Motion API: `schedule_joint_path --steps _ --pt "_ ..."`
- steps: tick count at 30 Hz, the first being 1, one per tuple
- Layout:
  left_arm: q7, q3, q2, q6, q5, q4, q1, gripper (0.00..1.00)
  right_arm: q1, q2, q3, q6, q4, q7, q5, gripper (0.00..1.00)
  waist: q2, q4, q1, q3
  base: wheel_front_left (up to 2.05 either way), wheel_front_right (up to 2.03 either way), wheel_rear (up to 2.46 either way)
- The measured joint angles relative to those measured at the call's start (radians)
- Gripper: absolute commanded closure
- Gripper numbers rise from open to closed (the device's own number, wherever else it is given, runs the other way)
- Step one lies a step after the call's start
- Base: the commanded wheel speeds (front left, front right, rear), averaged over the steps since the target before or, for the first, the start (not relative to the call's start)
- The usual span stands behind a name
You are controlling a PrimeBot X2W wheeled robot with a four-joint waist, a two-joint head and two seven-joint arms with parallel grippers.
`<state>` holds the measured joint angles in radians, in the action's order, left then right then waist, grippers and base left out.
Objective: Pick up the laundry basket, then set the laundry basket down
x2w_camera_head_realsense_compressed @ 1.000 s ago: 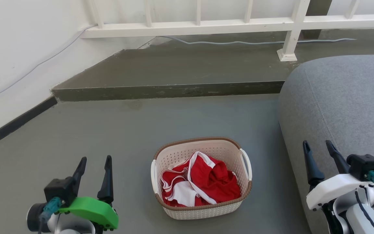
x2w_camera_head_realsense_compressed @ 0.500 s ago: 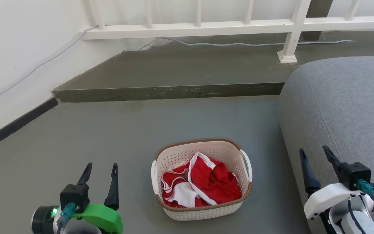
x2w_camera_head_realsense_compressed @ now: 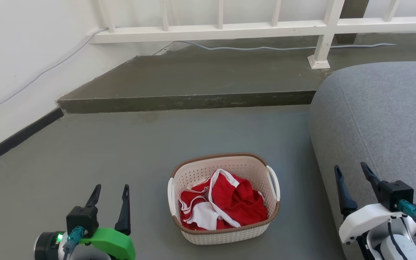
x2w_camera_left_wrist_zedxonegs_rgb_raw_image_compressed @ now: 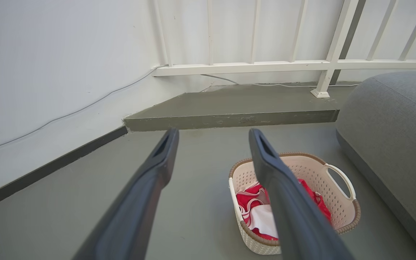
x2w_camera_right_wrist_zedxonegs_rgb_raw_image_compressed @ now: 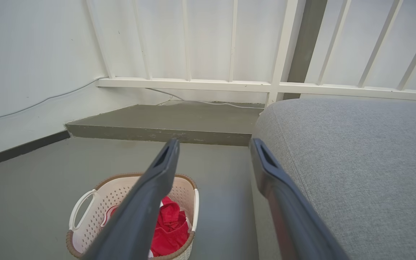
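The laundry basket (x2w_camera_head_realsense_compressed: 229, 233) stands on the grey floor, cream with perforated walls, a brown woven rim and white side handles, and red-and-white clothes inside. It also shows in the left wrist view as the basket (x2w_camera_left_wrist_zedxonegs_rgb_raw_image_compressed: 332, 182) and in the right wrist view as the basket (x2w_camera_right_wrist_zedxonegs_rgb_raw_image_compressed: 89, 213). My left gripper (x2w_camera_head_realsense_compressed: 111, 188) hangs open to the basket's left, well apart from it. Over the sofa edge to its right my right gripper (x2w_camera_head_realsense_compressed: 351, 168) is open too. Nothing sits between either pair of fingers.
A grey sofa (x2w_camera_head_realsense_compressed: 381, 115) fills the right side, close to the basket. A raised concrete step (x2w_camera_head_realsense_compressed: 186, 101) runs across behind, with a white railing (x2w_camera_head_realsense_compressed: 265, 27) and a cable on it. A white wall (x2w_camera_head_realsense_compressed: 16, 65) with a dark baseboard lies left.
Both grippers have dropped lower and turned slightly since a second ago, the left one also shifting right. The basket has stayed put.
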<state>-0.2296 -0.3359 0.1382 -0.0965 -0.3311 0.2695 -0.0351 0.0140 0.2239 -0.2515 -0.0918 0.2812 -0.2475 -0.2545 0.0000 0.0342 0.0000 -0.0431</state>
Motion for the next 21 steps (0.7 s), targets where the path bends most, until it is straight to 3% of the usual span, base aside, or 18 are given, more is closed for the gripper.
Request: schedule_joint_path --steps 21 --pt "0.000 -0.006 -0.023 0.000 -0.007 -0.001 -0.004 0.00 -0.001 -0.001 0.013 0.003 0.004 0.000 0.000 0.00 0.0000 0.001 0.0000 0.062 0.00 0.00 0.00"
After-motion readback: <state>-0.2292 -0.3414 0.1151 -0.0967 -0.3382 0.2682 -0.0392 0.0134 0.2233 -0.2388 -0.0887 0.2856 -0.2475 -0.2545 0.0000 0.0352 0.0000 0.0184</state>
